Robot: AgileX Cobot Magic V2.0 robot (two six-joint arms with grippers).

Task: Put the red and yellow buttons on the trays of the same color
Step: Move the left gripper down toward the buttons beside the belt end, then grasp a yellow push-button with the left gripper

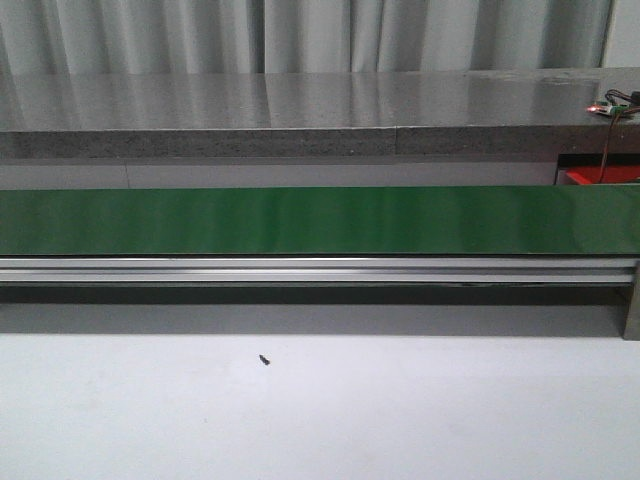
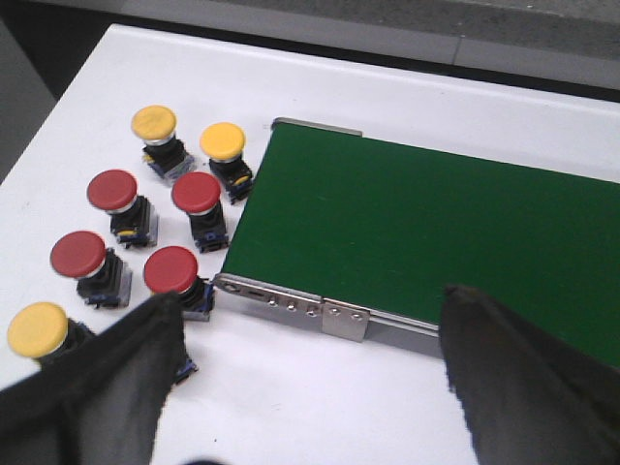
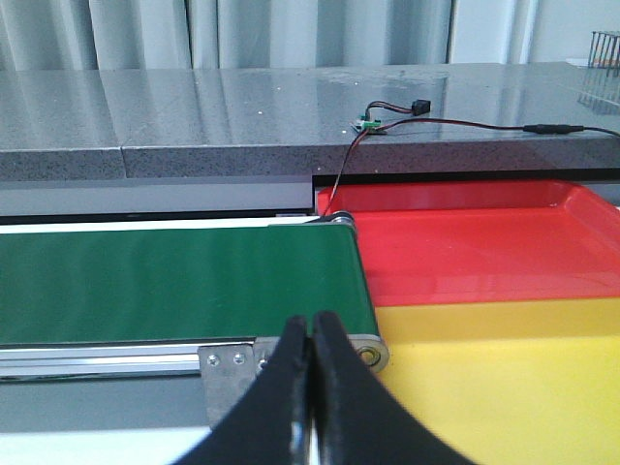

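Several red buttons (image 2: 197, 192) and three yellow buttons (image 2: 222, 141) stand in a cluster on the white table beside the end of the green conveyor belt (image 2: 417, 232). My left gripper (image 2: 308, 360) hangs open above bare table just in front of the belt's end, one finger close to a red button (image 2: 171, 269) and a yellow one (image 2: 38, 328). At the belt's other end lie the red tray (image 3: 475, 242) and the yellow tray (image 3: 504, 378), both empty as far as they show. My right gripper (image 3: 311, 329) is shut and holds nothing, near the belt's roller end. Neither gripper shows in the front view.
The green belt (image 1: 320, 220) on its aluminium frame (image 1: 320, 270) runs across the front view, with a grey stone ledge (image 1: 300, 115) behind. A small dark speck (image 1: 264, 359) lies on the white table. A small circuit board with wires (image 3: 373, 118) sits on the ledge above the red tray.
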